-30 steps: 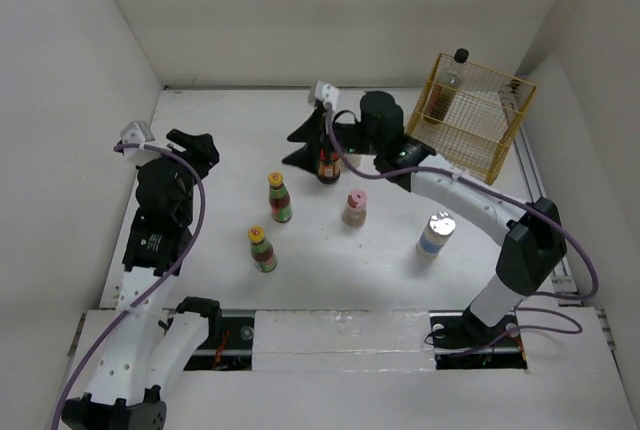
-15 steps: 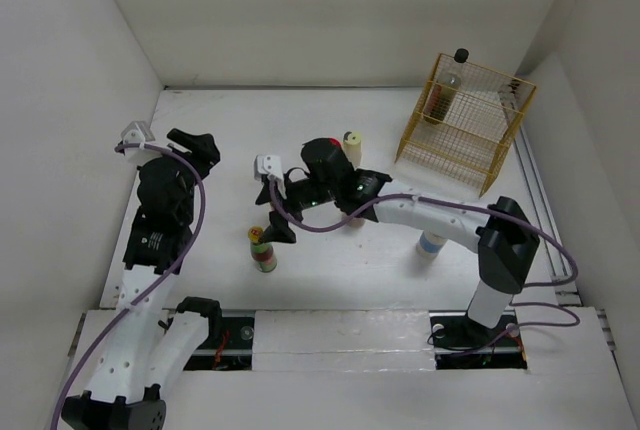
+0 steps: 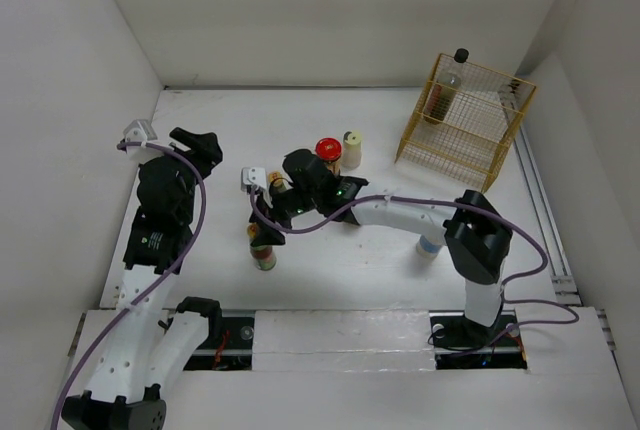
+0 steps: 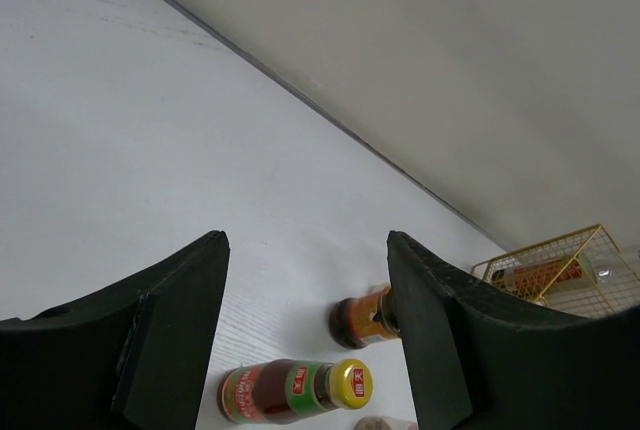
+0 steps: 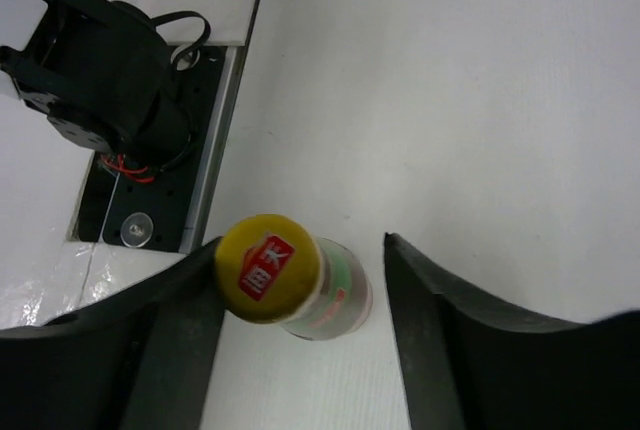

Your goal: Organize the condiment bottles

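1. Now the right claw (image 5: 302,250) stands released, its fingers straddling an upright yellow-capped bottle (image 5: 285,275) on the tabletop (image 5: 480,100). The cap sits nearer one finger.
2. The left claw (image 4: 305,240) is released, grasping nothing.
3. Beyond the right claw, a red-lidded jar (image 3: 328,150) and a cream bottle (image 3: 352,148) stand side by side.
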